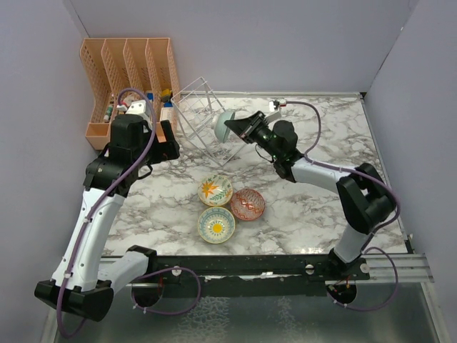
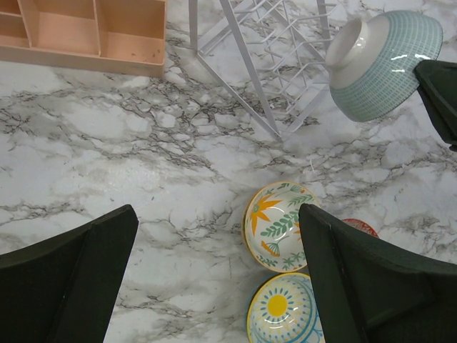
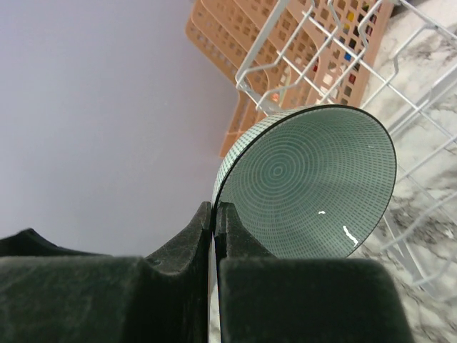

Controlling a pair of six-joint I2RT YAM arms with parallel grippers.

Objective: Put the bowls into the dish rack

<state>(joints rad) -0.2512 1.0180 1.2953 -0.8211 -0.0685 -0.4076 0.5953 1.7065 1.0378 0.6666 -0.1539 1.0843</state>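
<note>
My right gripper [image 1: 239,127] is shut on the rim of a teal bowl [image 3: 314,182] and holds it on edge in the air beside the white wire dish rack [image 1: 202,118]; the bowl also shows in the top view [image 1: 226,126] and the left wrist view [image 2: 378,64]. Three bowls sit on the table: an orange-flower bowl [image 1: 215,190], a yellow-sun bowl [image 1: 216,224] and a red patterned bowl [image 1: 248,204]. My left gripper [image 2: 214,279] is open and empty above the table, left of the flower bowl [image 2: 278,225] and sun bowl [image 2: 285,314].
An orange plastic file organizer [image 1: 128,82] with small items stands at the back left, just left of the rack and behind my left arm. The rack [image 2: 264,57] stands turned at an angle. Grey walls enclose the marble table [image 1: 321,207].
</note>
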